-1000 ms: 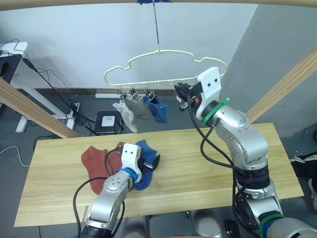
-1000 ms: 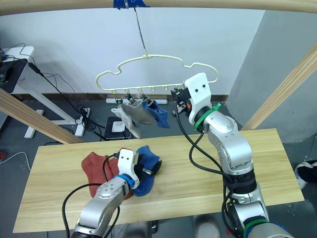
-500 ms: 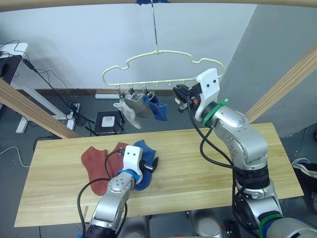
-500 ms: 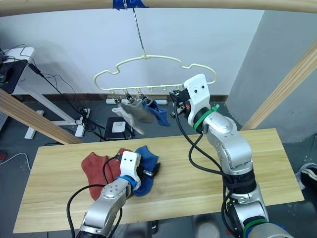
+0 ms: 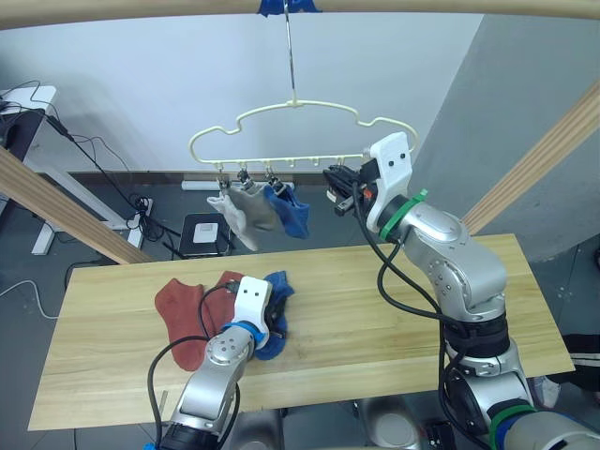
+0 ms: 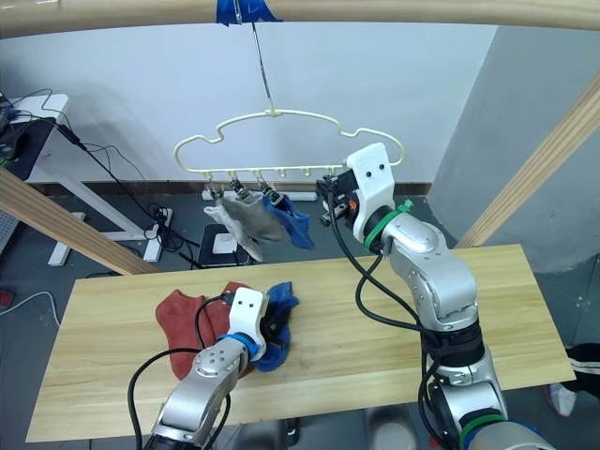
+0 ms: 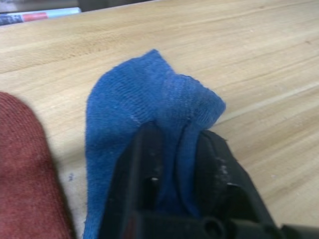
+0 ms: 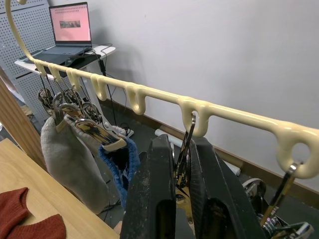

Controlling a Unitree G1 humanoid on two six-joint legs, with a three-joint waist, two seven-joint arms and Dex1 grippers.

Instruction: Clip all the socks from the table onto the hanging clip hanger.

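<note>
A blue sock (image 7: 134, 99) lies on the table (image 5: 394, 309), bunched up between the fingers of my left gripper (image 7: 177, 134), which is shut on it. Two rust-red socks (image 5: 183, 314) lie flat just to its left. The cream clip hanger (image 5: 300, 103) hangs from the top pole by its hook. Two light grey socks (image 5: 242, 211) and one blue sock (image 5: 291, 208) are clipped at its left end. My right gripper (image 8: 179, 144) is raised at the hanger's row of clips and is shut on one empty metal clip (image 8: 187, 132).
Round wooden poles frame the scene: one across the top (image 5: 422, 5), one slanting at the left (image 5: 56, 206), one at the right (image 5: 534, 159). Cables and a black box (image 5: 202, 230) lie on the floor behind the table. A side desk holds a laptop (image 8: 70, 25).
My left gripper has closed from wide open onto the blue sock on the table, bunching it. The right gripper has stayed on its clip, and the hanger has drifted slightly left.
</note>
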